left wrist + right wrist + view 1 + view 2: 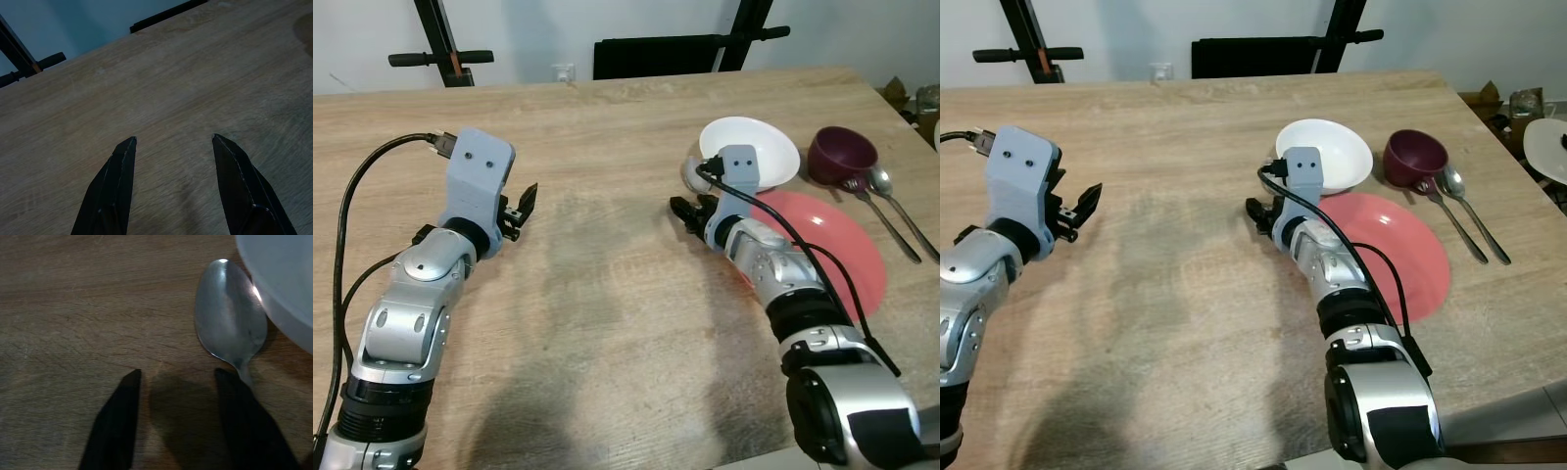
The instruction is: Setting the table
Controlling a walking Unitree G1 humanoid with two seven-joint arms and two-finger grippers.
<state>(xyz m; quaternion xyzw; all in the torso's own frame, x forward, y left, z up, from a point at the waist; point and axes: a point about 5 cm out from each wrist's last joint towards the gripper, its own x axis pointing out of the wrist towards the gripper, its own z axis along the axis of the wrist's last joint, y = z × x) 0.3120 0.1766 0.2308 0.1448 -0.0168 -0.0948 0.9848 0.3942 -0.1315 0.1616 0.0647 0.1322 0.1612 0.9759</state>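
My right gripper (688, 211) is open low over the wooden table (607, 294), just left of the white bowl (751, 150). A silver spoon (230, 316) lies beside that bowl. Its handle runs under one of my right fingers (249, 431), and nothing is between the two fingers. A pink plate (847, 259) lies under and to the right of my right forearm. Beyond the plate stands a maroon cup (842, 152), with a fork (881, 217) and another spoon (897, 203) beside it. Far to the left, my left gripper (522, 209) hovers open over bare wood.
A black chair back (656, 54) and stand legs are at the table's far edge. A white plate (1547, 142) shows past the right edge. Bare tabletop stretches between my two arms and toward me.
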